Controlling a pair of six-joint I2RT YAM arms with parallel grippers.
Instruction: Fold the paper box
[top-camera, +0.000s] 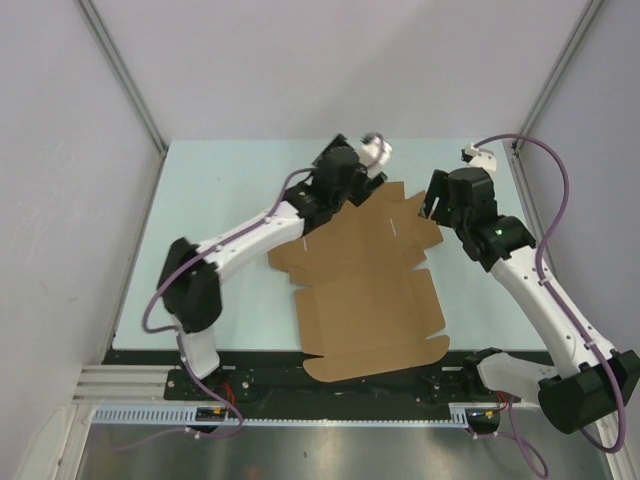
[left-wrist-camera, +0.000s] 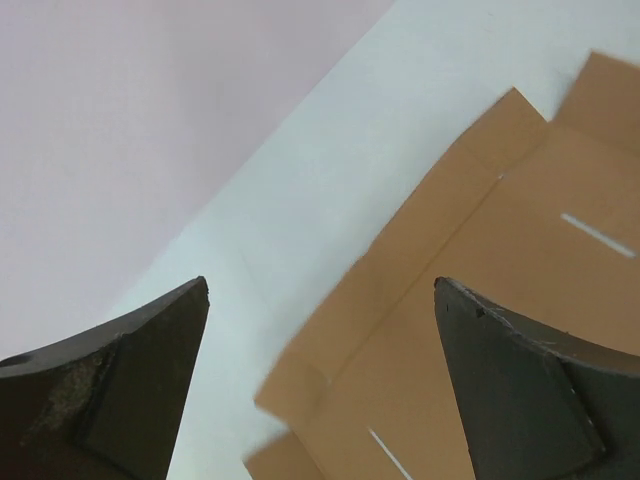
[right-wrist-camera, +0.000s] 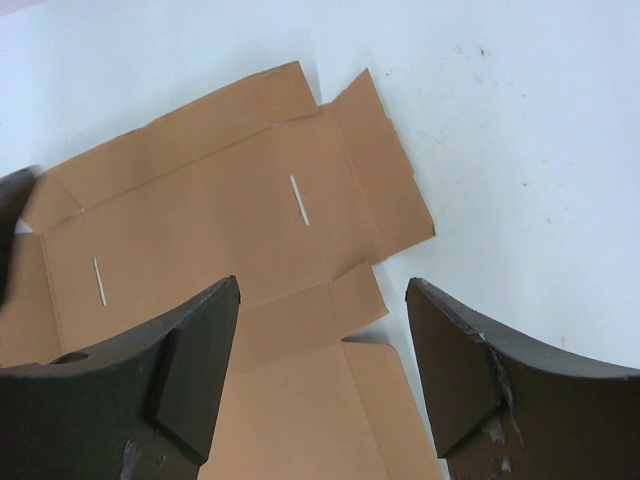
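Status: paper box is lying flat and unfolded on the table, in the middle between the two arms. Its near edge sits close to the arm bases and its far end reaches under both wrists. The sheet is skewed a bit rather than square to the table edge.

Left gripper: fingers wide apart with nothing between them. It hangs over the far edge of the sheet; through the gap its wrist cam shows bare table and a corner flap.

Right gripper: fingers also apart, also empty. It sits over the far-right part, looking down on the side flap and the panel with the two slits.

Why this layout (my read, not something observed):
- Both arms are at the far end because the far flaps look like the first folds. One side would lift while the other braces the panel so the sheet doesn't slide.
- Fingers stand wide so either one can straddle a flap edge on the way down.
- No crease is raised in any view, so folding hasn't effectively begun.
- Risk: the card is thin and flat on a smooth top, so getting a fingertip under an edge will be fiddly. The skew means the creases don't line up with either gripper.

Markings: none legible. The cardboard is plain brown with no print, logo or label on the face shown. I can't make out any readable text on the arms either.
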